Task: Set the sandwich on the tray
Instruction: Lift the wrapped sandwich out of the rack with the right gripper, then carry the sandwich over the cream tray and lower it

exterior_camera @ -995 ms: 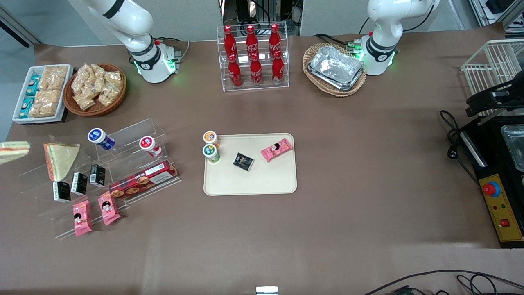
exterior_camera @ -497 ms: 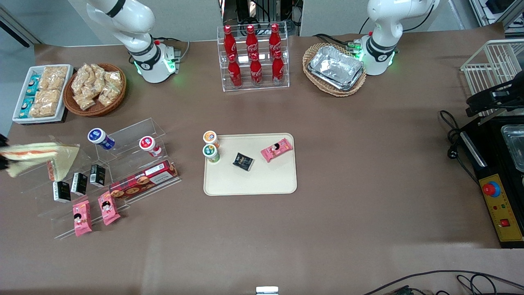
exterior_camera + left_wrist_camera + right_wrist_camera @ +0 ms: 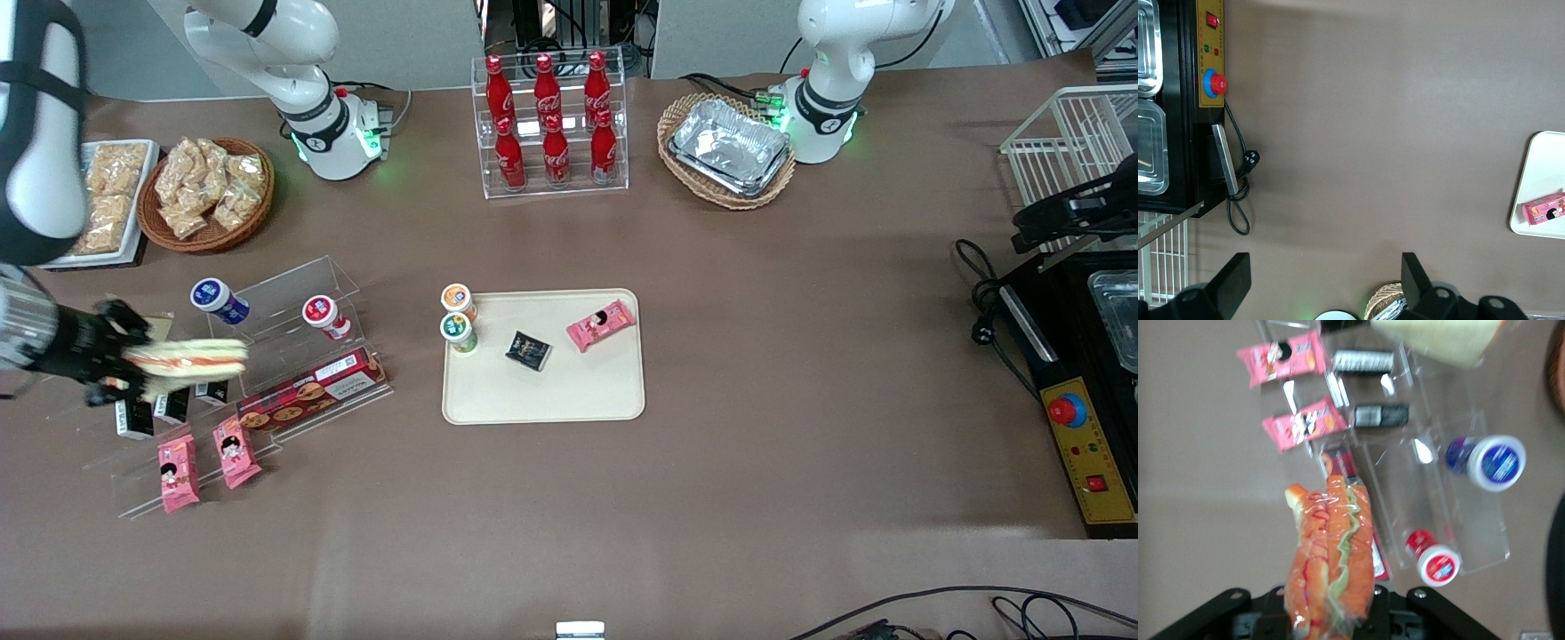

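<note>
Stretching bare and brown between the clear acrylic display steps (image 3: 267,356) at the left of the frame and the cream-beige rectangular tray (image 3: 542,391) at centre, the table (image 3: 756,356) leaves open room. On the tray lie a pink snack packet (image 3: 601,325) and a small black packet (image 3: 528,350). Entering from the left edge, the white arm reaches level over the steps. Its black gripper (image 3: 116,364) is clamped on the clear-wrapped wedge sandwich (image 3: 188,359), held edge-on above the steps, well apart from the tray.
</note>
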`<state>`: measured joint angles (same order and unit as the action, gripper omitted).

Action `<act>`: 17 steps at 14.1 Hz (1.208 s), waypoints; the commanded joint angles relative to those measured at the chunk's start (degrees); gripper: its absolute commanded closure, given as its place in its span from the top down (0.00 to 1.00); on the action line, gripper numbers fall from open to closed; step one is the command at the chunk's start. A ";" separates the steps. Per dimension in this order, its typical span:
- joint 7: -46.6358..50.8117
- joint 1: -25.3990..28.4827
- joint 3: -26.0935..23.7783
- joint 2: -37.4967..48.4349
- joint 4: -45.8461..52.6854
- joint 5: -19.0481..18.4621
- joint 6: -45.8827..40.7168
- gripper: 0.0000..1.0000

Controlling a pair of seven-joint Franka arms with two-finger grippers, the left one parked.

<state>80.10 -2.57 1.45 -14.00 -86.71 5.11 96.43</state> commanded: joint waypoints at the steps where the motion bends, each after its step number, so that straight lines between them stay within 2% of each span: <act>1: 11.44 8.61 0.84 -3.13 0.67 0.87 4.81 0.00; 4: 15.08 13.89 0.75 -5.51 0.23 1.56 8.07 0.00; 7: 24.28 19.51 0.75 -7.00 -3.01 0.95 16.31 0.00; 10: 28.08 24.87 0.84 -10.33 -3.37 1.04 18.61 0.00; 17: 36.61 37.18 0.93 -19.04 -4.78 0.95 32.23 0.00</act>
<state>114.23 30.38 1.56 -30.11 -91.82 5.38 124.54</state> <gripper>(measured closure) 0.802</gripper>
